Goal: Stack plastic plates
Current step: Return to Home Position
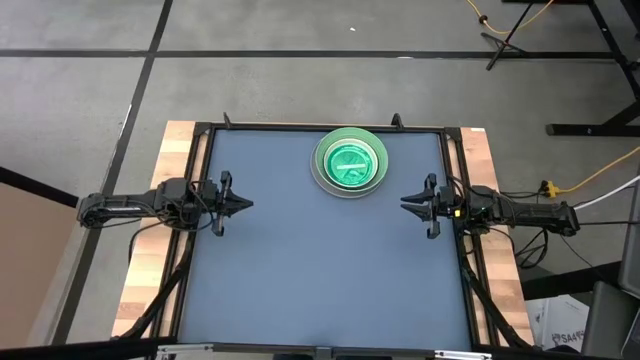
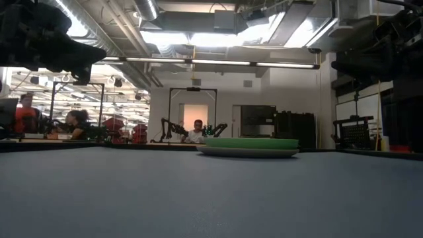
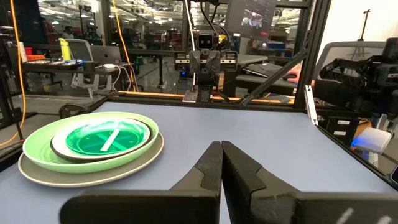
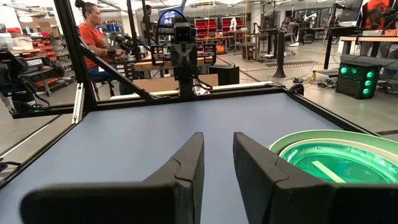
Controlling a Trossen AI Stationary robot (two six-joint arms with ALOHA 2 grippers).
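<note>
The plates stand in one stack (image 1: pixel 349 163) near the table's far edge, right of the middle: a large grey plate at the bottom (image 3: pixel 93 175), a light green one on it (image 3: pixel 37 147), smaller plates inside, translucent green on top (image 3: pixel 102 137). The stack also shows in the low view (image 2: pixel 248 147) and the right wrist view (image 4: pixel 339 158). My left gripper (image 1: pixel 246 205) hovers at the table's left side, shut. My right gripper (image 1: pixel 404 203) hovers at the right side, slightly open. Neither touches the stack.
The blue table mat (image 1: pixel 320 270) has a black frame (image 1: pixel 455 190) around it and wooden strips at both sides. People sit at desks in the room beyond the table (image 4: pixel 93 37).
</note>
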